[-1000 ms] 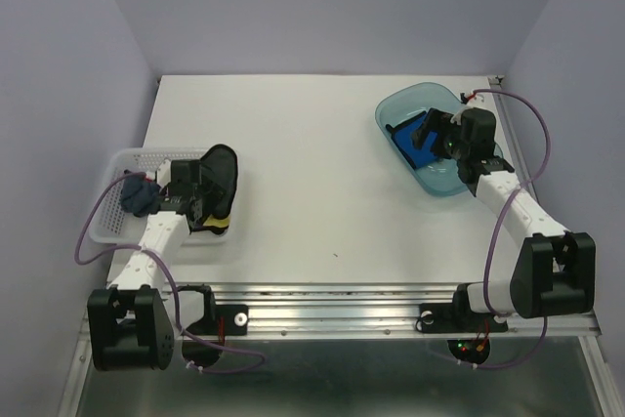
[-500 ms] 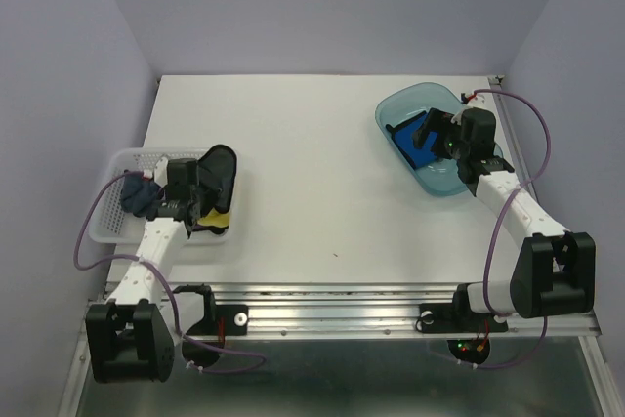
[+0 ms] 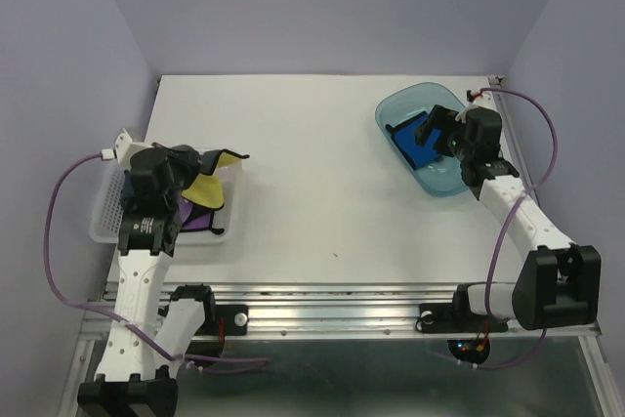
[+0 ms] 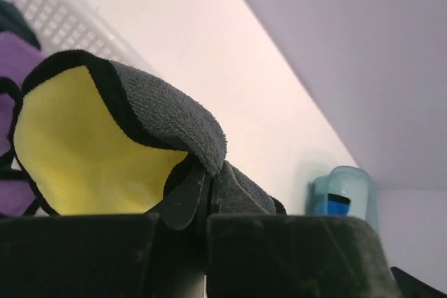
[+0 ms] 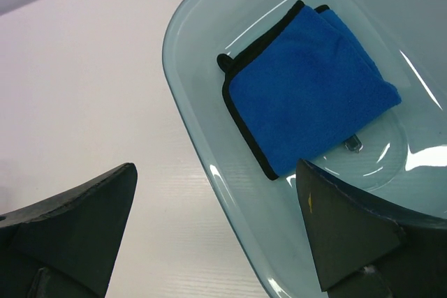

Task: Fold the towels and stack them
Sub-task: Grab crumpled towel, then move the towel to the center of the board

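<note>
Big change over the last second: the left arm came up out of the white mesh basket (image 3: 103, 227) with a towel in tow. The left fingers (image 4: 195, 200) were clenched on a fold of the grey-and-yellow towel (image 4: 91, 137). It hung open off them, yellow face showing, black edging all round. A second before, it was just a dark bunch sitting low in the basket. The purple towel (image 3: 198, 223) lay below the fingers, in the basket. I'd call the pick done and the carry out to the table next, with no folding started yet.

The right arm barely budged. The right fingers (image 3: 436, 133) were spread wide and empty over the teal tray (image 5: 237, 12). The folded blue towel (image 5: 307, 95) lay well below the tips, untouched.

The table (image 3: 322, 192) was plain flat white, with nothing on it between the two arms. Pale lilac walls boxed it in on three sides.
</note>
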You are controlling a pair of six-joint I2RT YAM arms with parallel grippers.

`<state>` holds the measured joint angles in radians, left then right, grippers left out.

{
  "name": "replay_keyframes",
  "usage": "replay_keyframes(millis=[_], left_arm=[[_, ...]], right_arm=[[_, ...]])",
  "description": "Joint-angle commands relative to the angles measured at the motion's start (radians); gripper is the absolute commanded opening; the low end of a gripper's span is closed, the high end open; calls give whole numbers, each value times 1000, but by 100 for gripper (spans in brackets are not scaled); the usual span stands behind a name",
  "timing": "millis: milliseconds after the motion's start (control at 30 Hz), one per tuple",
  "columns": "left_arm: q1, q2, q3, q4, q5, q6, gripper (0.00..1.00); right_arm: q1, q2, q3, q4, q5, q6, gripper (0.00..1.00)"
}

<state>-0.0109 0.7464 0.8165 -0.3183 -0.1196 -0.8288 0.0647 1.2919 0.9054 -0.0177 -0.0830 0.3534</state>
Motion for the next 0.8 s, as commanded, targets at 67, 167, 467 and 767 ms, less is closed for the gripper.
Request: replay_keyframes(millis=[67, 167, 467, 767], left_arm=[[-1, 62, 220, 136, 115, 28, 0], [-29, 145, 298, 179, 178, 42, 0], [-405, 372, 503, 287, 57, 125, 0], [-646, 573, 432, 430, 40, 194, 0]], right_arm=[[-5, -66, -20, 36, 5, 41, 100], [-5, -71, -20, 27, 9, 55, 100], [-5, -105, -34, -25, 60, 74, 100], [-3, -114, -23, -90, 42, 90, 100]])
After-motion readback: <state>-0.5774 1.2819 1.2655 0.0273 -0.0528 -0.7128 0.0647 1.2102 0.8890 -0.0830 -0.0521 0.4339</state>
